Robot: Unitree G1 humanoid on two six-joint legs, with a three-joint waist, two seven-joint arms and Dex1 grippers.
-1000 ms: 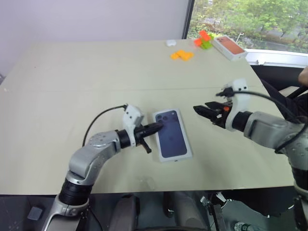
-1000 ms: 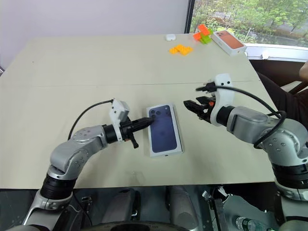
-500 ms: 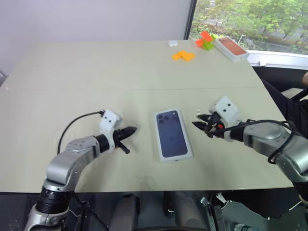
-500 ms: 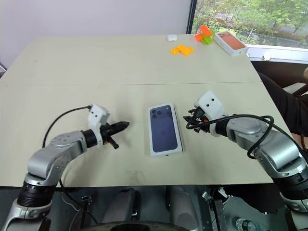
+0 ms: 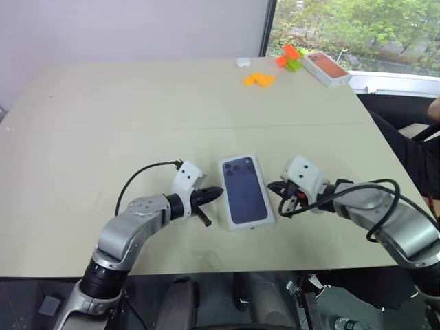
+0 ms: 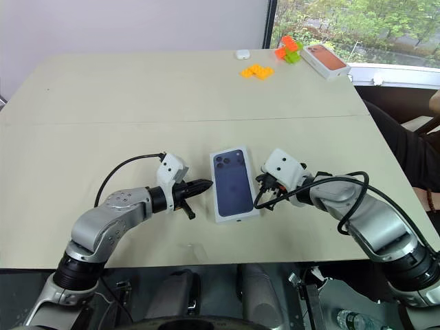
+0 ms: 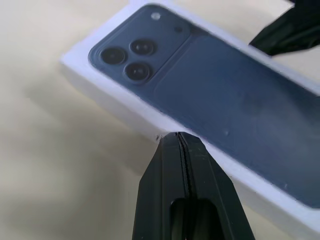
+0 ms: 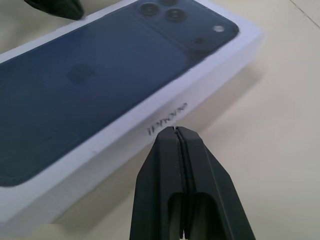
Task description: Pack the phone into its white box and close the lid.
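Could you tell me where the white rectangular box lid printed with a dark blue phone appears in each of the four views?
Left eye view: the white printed lid lies on the table between both grippers.
Right eye view: same place, lid near centre.
Left wrist view: it runs across the upper right, past the shut left gripper.
Right wrist view: it crosses the upper left, beyond the shut right gripper.
Shared landmark: the printed three-lens camera cluster.

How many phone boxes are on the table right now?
2. The lid printed with a dark blue phone lies closed between the two pincers near the front edge; the orange-topped box sits at the far right corner.
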